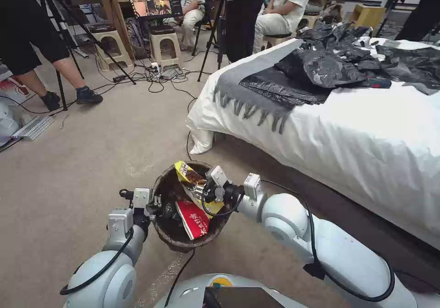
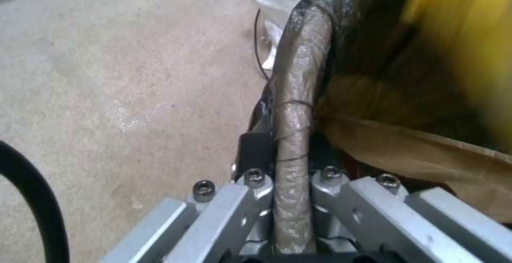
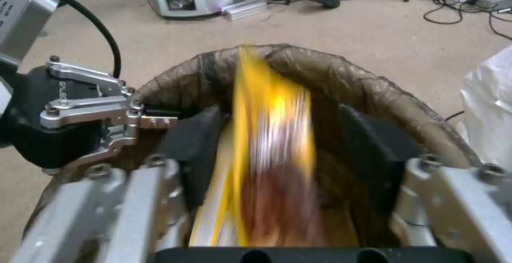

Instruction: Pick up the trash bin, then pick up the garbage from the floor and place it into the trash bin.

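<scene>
Yellow wrapper (image 3: pixel 269 135) between spread right gripper (image 3: pixel 283 151) fingers (over trash bin (image 3: pixel 373 91)).

Obstacles: bed (image 1: pixel 366 134) close right of trash bin (image 1: pixel 161 228); cables (image 1: pixel 160 76) beyond. Free room: open carpet (image 1: pixel 82 161) to left

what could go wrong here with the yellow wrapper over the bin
1. The yellow wrapper sticks up past the trash bin rim between the open right gripper fingers; it could catch on a finger or tip out onto the floor.
2. The left gripper holds the bin only by pinching its bagged rim, so a bump from the right arm might shift or tilt it.
</scene>
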You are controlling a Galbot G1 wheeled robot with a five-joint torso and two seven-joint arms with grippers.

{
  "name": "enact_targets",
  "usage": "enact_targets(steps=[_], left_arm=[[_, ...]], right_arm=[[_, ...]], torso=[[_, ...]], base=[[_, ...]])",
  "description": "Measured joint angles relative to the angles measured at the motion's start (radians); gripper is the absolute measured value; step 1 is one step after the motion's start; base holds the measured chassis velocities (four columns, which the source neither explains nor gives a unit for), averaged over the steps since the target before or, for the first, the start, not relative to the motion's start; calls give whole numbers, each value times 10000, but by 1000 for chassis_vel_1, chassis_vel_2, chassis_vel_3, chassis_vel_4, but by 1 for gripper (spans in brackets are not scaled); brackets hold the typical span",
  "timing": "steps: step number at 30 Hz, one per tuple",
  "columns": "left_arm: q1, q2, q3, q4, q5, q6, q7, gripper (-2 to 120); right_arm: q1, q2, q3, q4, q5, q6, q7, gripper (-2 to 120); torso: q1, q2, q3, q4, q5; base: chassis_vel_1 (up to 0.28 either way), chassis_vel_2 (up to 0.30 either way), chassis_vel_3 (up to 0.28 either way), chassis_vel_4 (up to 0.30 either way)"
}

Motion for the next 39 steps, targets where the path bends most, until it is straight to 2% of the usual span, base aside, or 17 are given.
enact_targets(steps=[1, 4, 5, 11, 24, 32, 39], left_arm=[[0, 0, 0, 0, 0, 0, 0, 2], [-13, -5, 3, 0, -2, -5, 7, 2], [-13, -5, 3, 0, -2, -5, 7, 2], [-29, -17, 12, 0, -4, -12, 17, 2], [-41, -37, -6, 0, -5, -21, 24, 2], [-66, -66, -99, 0, -5, -33, 26, 2], [-68, -90, -123, 0, -11, -38, 28, 2]], right_arm=[[0, 0, 0, 0, 0, 0, 0, 58], [1, 0, 1, 16, 9, -1, 3, 72], [1, 0, 1, 16, 9, -1, 3, 72], [-8, -4, 15, 49, 30, -1, 12, 96], [-105, -61, 353, 275, 99, 31, -5, 100], [-1080, -486, 1929, 825, -67, 971, -697, 100], [-1911, -401, 2770, 961, -964, 1933, -298, 100]], torso=[[0, 0, 0, 0, 0], [0, 0, 0, 0, 0], [0, 0, 0, 0, 0], [0, 0, 0, 0, 0], [0, 0, 0, 1, 0], [0, 0, 0, -2, 0], [0, 0, 0, 0, 1]], base=[[0, 0, 0, 0], [0, 0, 0, 0], [0, 0, 0, 0], [0, 0, 0, 0], [0, 0, 0, 0], [0, 0, 0, 0], [0, 0, 0, 0]])
